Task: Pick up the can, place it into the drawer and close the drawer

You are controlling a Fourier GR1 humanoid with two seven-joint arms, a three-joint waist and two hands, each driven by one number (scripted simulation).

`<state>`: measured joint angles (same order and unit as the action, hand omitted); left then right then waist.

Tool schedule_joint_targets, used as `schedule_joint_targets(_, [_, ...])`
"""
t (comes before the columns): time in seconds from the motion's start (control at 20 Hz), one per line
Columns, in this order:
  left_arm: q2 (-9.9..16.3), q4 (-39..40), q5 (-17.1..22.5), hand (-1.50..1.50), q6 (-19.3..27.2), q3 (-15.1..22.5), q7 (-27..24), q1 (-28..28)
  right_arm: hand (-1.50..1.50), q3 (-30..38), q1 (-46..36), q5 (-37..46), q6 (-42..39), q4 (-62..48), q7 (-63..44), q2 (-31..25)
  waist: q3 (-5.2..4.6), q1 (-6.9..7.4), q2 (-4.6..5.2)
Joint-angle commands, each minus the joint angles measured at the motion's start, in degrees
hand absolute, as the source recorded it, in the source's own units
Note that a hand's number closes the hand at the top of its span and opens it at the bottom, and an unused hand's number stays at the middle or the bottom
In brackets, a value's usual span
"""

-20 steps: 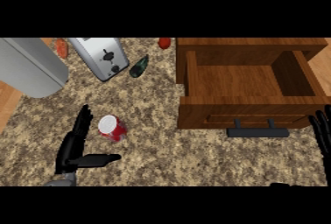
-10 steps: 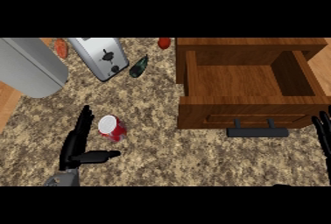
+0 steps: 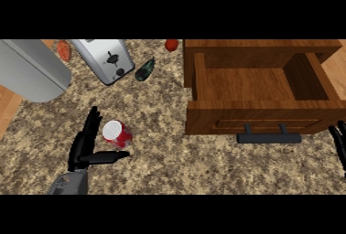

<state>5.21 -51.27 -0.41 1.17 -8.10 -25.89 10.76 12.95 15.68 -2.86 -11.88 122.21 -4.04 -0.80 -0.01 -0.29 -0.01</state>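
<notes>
A red can (image 3: 117, 134) with a white top lies on the speckled counter, left of the middle. My left hand (image 3: 84, 145) is open just left of it, fingers straight along the can's left side and thumb sticking out below it. The wooden drawer (image 3: 260, 119) stands pulled out at the right, its inside bare, with a black handle (image 3: 269, 137) on its front. Only the fingertips of my right hand (image 3: 340, 145) show at the right edge, below the drawer's right corner.
A silver toaster (image 3: 105, 59) stands at the back left beside a large grey rounded appliance (image 3: 30, 71). A dark green object (image 3: 144, 70) lies right of the toaster. Two red-orange items (image 3: 171, 45) (image 3: 63, 50) lie along the back edge.
My left hand has edged closer to the can, its thumb now reaching under the can's lower side. The can and drawer stay put.
</notes>
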Motion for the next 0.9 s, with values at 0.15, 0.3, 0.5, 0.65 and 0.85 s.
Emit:
schedule_joint_targets(0.15, [-0.22,11.27,-0.02,-1.50,0.80,-1.39,-4.63,7.13,-1.50,3.71,-4.73,-2.15,0.06,-3.02,-1.28,-2.27,-0.01,-0.11,0.08])
schedule_joint_targets(0.3, [-1.58,9.01,0.19,-1.50,1.70,-0.16,-1.44,6.91,-1.50,-1.44,0.12,1.12,0.72,-1.72,2.20,0.74,0.00,-0.10,0.03])
schedule_joint_targets(0.5, [-2.35,14.00,-0.11,-1.50,2.88,-0.64,-2.59,11.45,-1.50,3.47,-2.25,-2.13,-1.05,-5.34,2.37,-1.26,-0.01,-0.23,0.11])
schedule_joint_targets(0.65, [-2.17,11.37,-1.09,-1.50,1.99,1.09,-5.20,8.57,-1.50,-0.54,2.30,-1.35,-0.98,4.13,-1.86,0.72,-0.01,-0.22,0.03])
schedule_joint_targets(0.85, [-2.51,13.67,0.37,-1.50,1.74,-0.06,-5.85,11.82,-1.50,1.25,-0.85,-0.63,-1.17,-0.89,-0.20,0.30,0.00,-0.10,0.05])
